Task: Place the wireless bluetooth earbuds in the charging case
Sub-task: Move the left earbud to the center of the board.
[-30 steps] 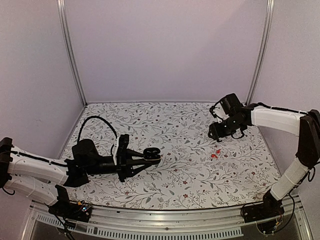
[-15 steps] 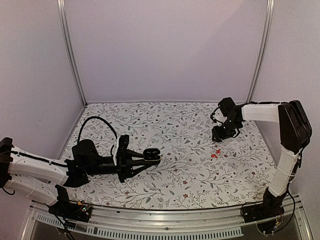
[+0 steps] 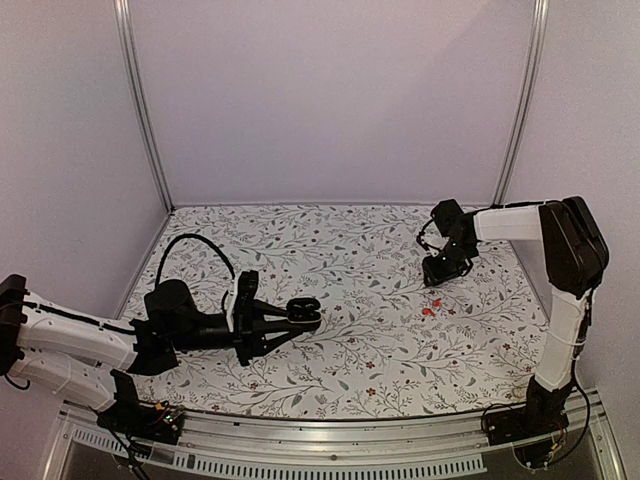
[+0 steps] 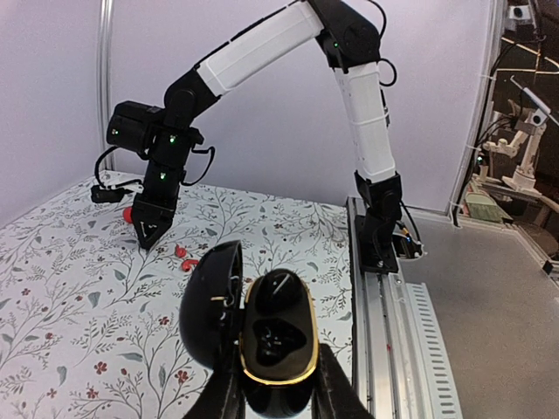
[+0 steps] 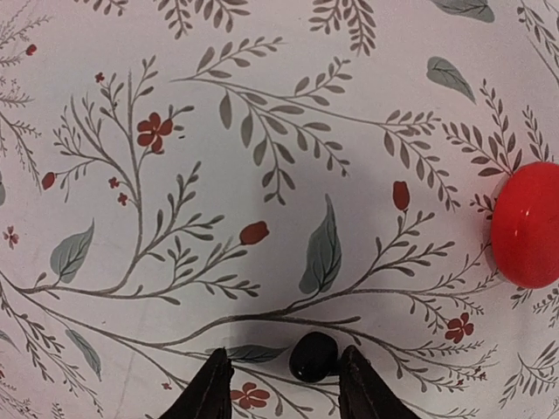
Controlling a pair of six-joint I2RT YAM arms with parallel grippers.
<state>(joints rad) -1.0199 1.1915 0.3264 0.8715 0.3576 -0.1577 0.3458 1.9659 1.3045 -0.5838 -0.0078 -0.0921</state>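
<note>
1. Red earbuds (image 3: pixel 430 309) – two, lying close together on the floral table (image 3: pixel 350 240), right of centre, touched by neither gripper
2. Small black glossy bud (image 5: pixel 313 356) lies on the table in line with the gap between the right fingertips, touching neither finger
3. Charging case (image 4: pixel 278 342) – black, gold-rimmed, lid swung open to one side; contents of its dark wells not discernible
4. Left gripper (image 4: pixel 281 393) is clamped on the case from both sides, left of centre and well apart from the red earbuds
5. Right gripper (image 5: pixel 286 393): fingers spread, grasping nothing, tips pointed down close to the table, near the red earbuds on their far side
6. Red round object (image 5: pixel 527 224), larger than the black bud, sits on the table at the edge of the right wrist view
</note>
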